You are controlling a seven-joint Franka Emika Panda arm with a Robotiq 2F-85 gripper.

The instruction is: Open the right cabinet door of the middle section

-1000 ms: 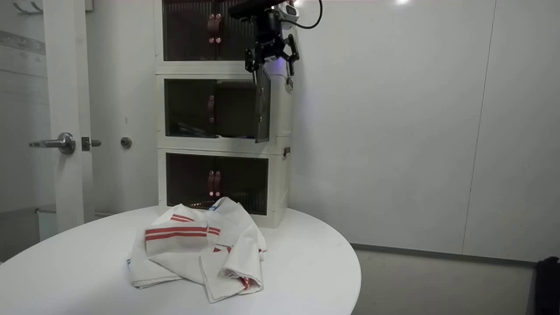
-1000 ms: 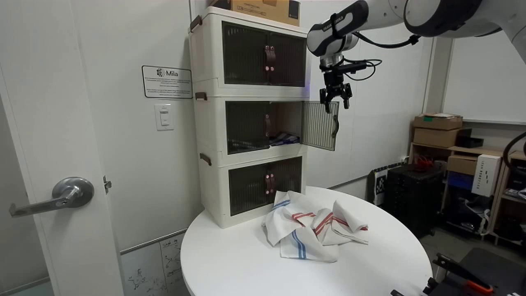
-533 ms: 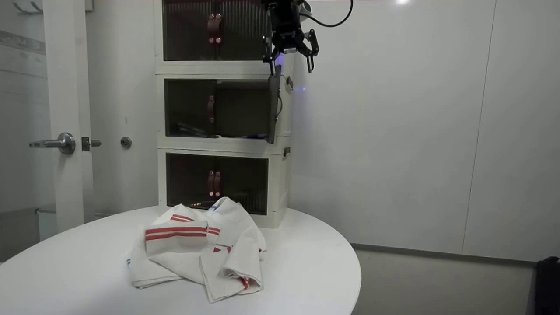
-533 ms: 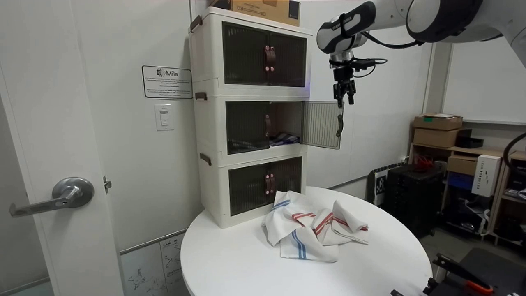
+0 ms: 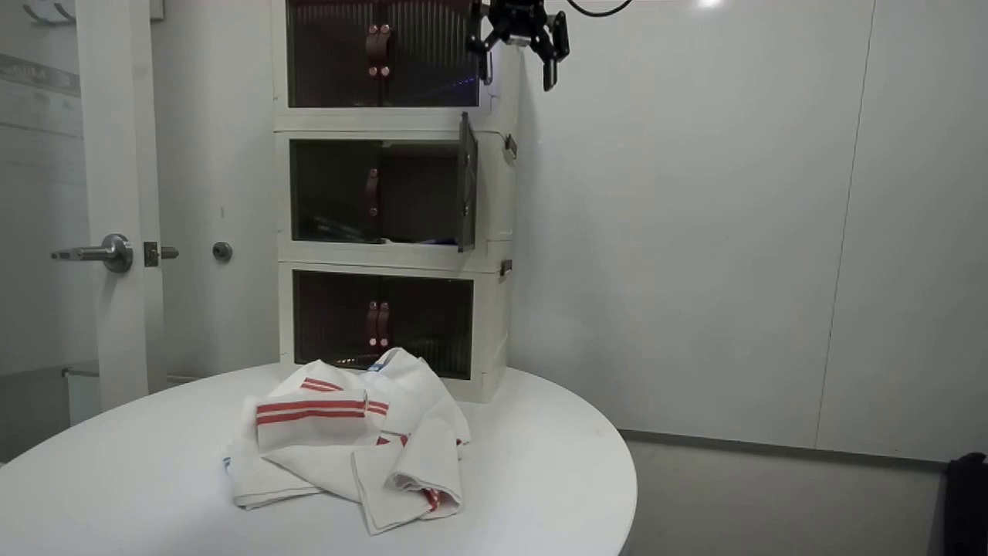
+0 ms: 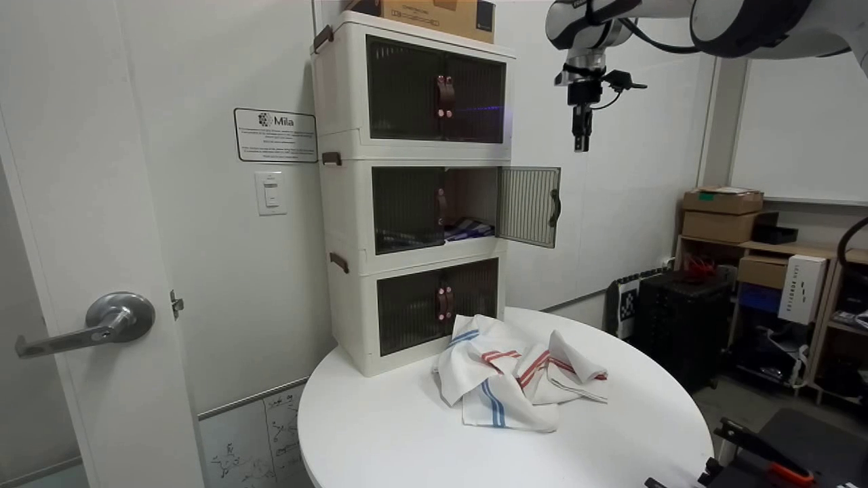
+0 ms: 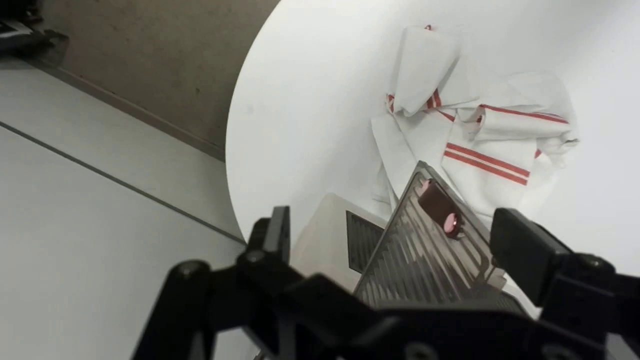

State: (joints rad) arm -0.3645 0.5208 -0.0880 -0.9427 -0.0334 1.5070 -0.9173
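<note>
Right door [image 6: 528, 207], swung back a touch but standing well open below the wide-apart fingers [image 5: 550, 74], now lifted clear, gripping nothing! Looks done, barring further drift.

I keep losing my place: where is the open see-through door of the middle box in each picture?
In an exterior view, the open door is nearly edge-on, just left of centre, above the middle.
In an exterior view, the open door juts out right of centre, slightly above the middle.
In the wrist view, the open door is right of centre, mostly in the lower half.
Shared landmark: the striped cloth.
</note>
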